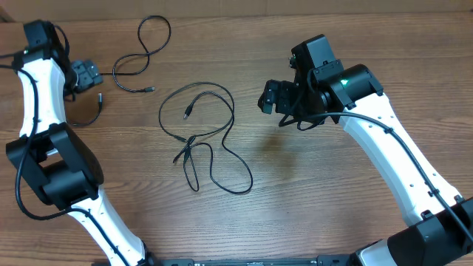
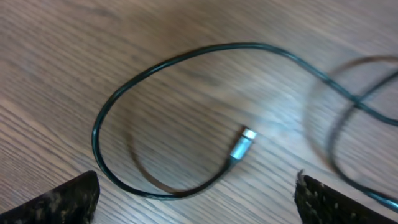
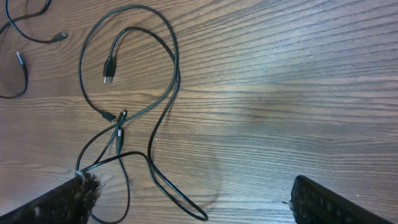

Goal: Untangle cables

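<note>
Two groups of thin black cables lie on the wooden table. A loose tangle of cables (image 1: 199,133) with crossing loops sits at the centre, also seen in the right wrist view as cables (image 3: 124,118). A separate S-shaped cable (image 1: 144,52) lies at the back left; its loop (image 2: 155,81) and silver plug (image 2: 241,146) show in the left wrist view. One end of it curves beside the left arm. My left gripper (image 1: 85,74) (image 2: 196,205) is open just above that loop, holding nothing. My right gripper (image 1: 277,100) (image 3: 193,199) is open, right of the tangle, empty.
The left arm's white links and black joint (image 1: 52,162) stand over the table's left side. The right arm (image 1: 392,148) runs diagonally from the front right corner. The table's far edge (image 1: 414,9) is at the top.
</note>
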`<action>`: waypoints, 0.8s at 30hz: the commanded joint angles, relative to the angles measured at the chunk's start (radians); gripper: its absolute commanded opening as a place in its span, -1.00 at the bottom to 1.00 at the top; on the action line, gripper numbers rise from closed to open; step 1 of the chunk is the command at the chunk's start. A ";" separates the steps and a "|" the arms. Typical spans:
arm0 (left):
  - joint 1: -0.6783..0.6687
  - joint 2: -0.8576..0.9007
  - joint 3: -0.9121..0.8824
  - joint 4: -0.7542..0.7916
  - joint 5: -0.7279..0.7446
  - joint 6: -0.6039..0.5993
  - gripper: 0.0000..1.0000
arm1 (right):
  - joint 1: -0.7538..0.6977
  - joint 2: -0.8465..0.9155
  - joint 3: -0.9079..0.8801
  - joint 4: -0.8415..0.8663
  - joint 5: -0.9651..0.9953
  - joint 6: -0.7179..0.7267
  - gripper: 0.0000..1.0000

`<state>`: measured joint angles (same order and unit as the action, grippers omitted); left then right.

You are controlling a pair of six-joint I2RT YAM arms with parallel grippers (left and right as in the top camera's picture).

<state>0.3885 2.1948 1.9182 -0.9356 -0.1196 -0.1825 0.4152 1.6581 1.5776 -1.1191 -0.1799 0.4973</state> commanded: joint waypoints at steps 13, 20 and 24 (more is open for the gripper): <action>0.145 -0.009 -0.097 0.035 -0.015 0.003 1.00 | 0.006 0.005 -0.006 0.016 -0.005 -0.006 0.95; 0.153 -0.007 -0.157 0.097 0.085 0.047 0.81 | 0.006 0.005 -0.006 0.017 -0.005 -0.006 0.95; 0.148 -0.007 -0.208 0.161 0.102 0.056 0.76 | 0.006 0.005 -0.006 0.016 -0.005 -0.006 0.95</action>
<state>0.5442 2.1948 1.7500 -0.8021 -0.0612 -0.1543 0.4149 1.6581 1.5776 -1.1072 -0.1795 0.4969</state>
